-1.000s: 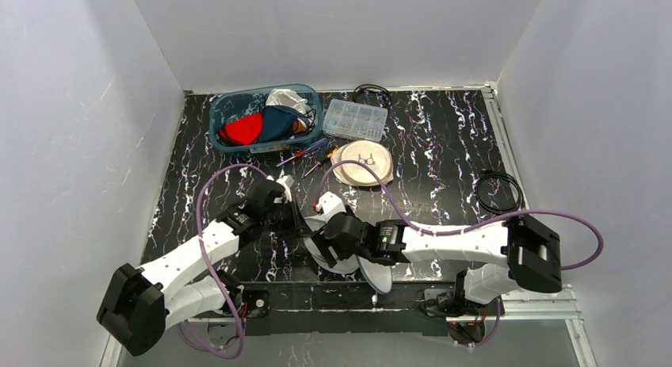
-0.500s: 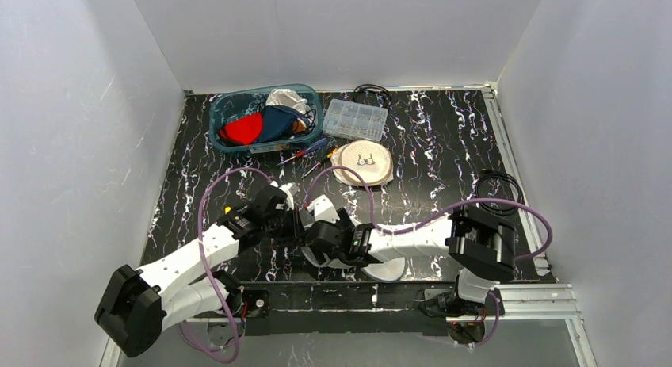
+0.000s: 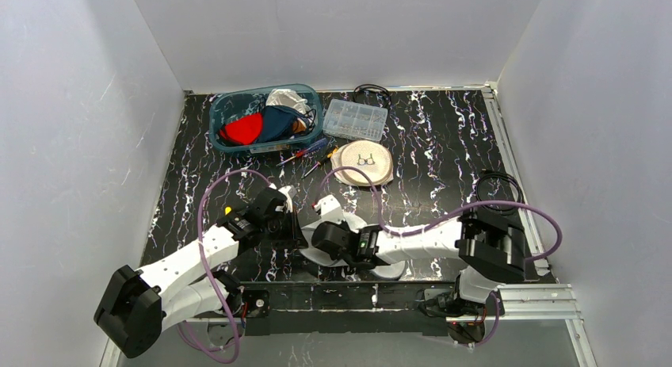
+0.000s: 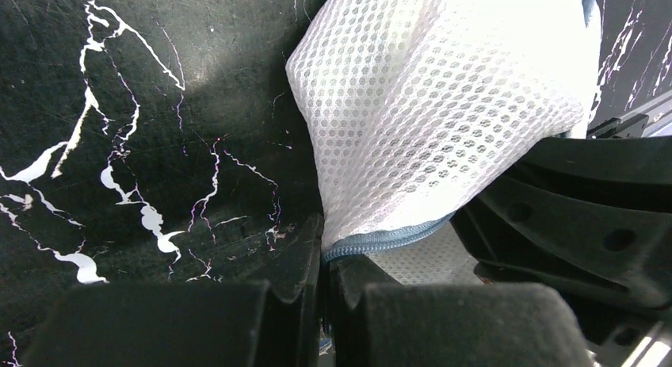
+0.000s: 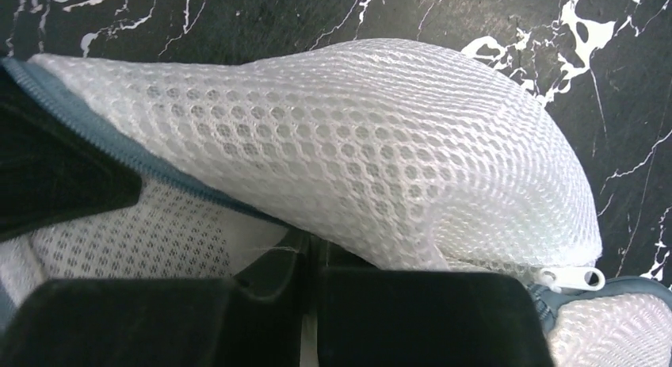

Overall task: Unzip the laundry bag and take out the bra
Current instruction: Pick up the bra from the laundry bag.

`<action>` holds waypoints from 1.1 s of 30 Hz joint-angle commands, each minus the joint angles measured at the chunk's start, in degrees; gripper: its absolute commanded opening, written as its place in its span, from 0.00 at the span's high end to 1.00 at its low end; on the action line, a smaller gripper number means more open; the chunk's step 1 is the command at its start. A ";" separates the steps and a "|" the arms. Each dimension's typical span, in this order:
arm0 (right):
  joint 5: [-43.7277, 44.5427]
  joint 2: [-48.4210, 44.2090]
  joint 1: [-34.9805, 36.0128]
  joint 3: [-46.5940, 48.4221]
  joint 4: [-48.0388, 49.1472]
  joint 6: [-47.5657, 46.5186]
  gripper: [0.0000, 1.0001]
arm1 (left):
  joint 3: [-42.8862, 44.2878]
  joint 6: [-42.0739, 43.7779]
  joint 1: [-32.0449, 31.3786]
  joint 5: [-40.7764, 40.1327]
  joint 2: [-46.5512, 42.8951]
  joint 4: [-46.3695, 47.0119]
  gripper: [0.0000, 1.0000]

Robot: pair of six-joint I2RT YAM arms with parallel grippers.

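Observation:
The white mesh laundry bag (image 3: pixel 342 218) lies near the table's front edge, mostly under both grippers. My left gripper (image 4: pixel 325 264) is shut on the bag's blue zipper edge (image 4: pixel 388 240), and the mesh (image 4: pixel 444 105) bulges up beyond it. From the right, my right gripper (image 5: pixel 311 252) reaches under the raised mesh flap (image 5: pixel 380 145). It is shut on thin white fabric at the opening. A fine dotted white fabric (image 5: pixel 135 240) shows inside; I cannot tell whether it is the bra. The white zipper pull (image 5: pixel 572 278) sits at the right end. In the top view the grippers (image 3: pixel 299 234) (image 3: pixel 323 238) stand close together.
A blue bin (image 3: pixel 226 113) of clothes stands at the back left, with a clear parts box (image 3: pixel 357 117) beside it. Screwdrivers (image 3: pixel 309 153) and a round woven mat (image 3: pixel 363 162) with glasses lie mid-table. A black cable (image 3: pixel 499 189) is coiled at the right.
The right arm has swung left and drawn in over the bag, and its gripper has gone from open to shut at the opening. The left gripper has kept its hold.

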 commanded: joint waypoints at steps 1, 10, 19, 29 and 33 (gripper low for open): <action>-1.57 -5.55 -0.40 -3.62 0.00 -0.50 0.95 | -0.76 0.87 -0.18 -0.89 -0.22 -3.11 1.00; -14.15 -23.62 -0.47 -11.42 14.06 -11.54 0.93 | 1.31 1.33 -0.16 -2.80 2.47 -4.18 1.00; -31.70 -25.10 -0.48 -6.97 4.86 -25.05 0.99 | 8.14 1.27 -0.16 -2.81 6.06 -5.41 1.00; -41.64 -29.81 -0.98 -3.10 7.90 -25.72 0.99 | 13.23 1.57 -0.12 -3.83 14.45 -4.47 1.00; -30.99 -36.21 -1.05 -5.03 11.13 -24.16 0.99 | 13.62 0.72 -0.14 -3.52 14.29 -4.27 1.00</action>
